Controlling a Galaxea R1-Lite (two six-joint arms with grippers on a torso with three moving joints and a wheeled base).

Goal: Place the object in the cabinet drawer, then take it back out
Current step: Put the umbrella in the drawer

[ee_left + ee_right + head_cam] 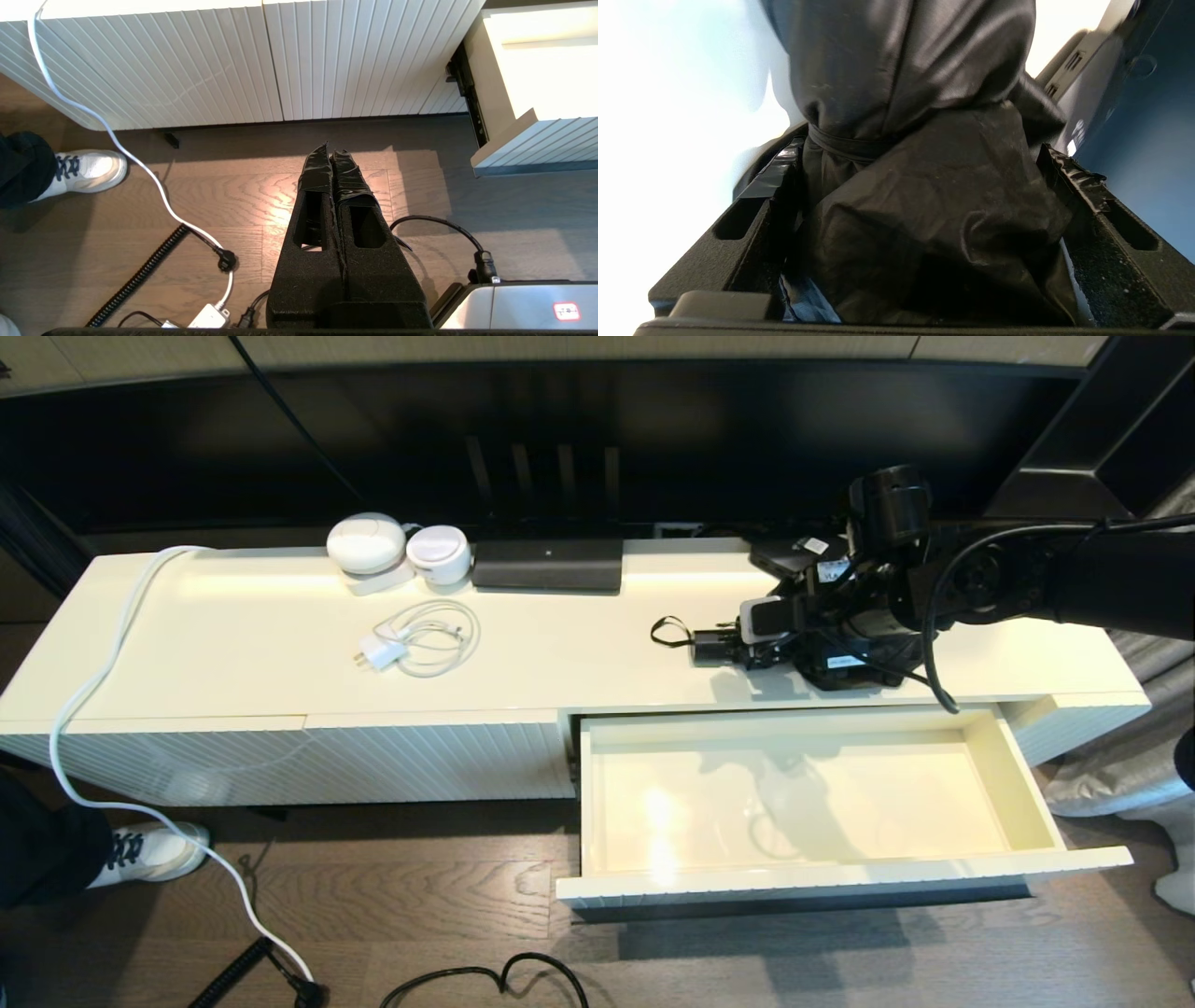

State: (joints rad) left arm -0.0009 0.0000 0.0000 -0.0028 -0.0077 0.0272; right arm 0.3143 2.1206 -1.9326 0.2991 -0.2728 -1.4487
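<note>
**Cream cabinet, drawer out, umbrella gripped on top**

Cream cabinet top [579,644] is seen spanning the head view, with a fluted front panel [233,60] on its left half. The cabinet drawer [803,882] is found pulled fully out on the right half, and nothing is seen inside it. The right gripper [761,644] is extended low over the cabinet top, just behind the drawer opening. The black umbrella [924,200] is held between its jaws, which are closed on the wrinkled fabric from both sides; the short handle and wrist loop [668,632] are seen projecting towards the robot's left, over the cabinet top. The left gripper [332,151] is parked over the wooden floor [224,196] before the cabinet, with jaws pressed together. A white charger with coiled cable [411,644] lies well to the left.
</note>
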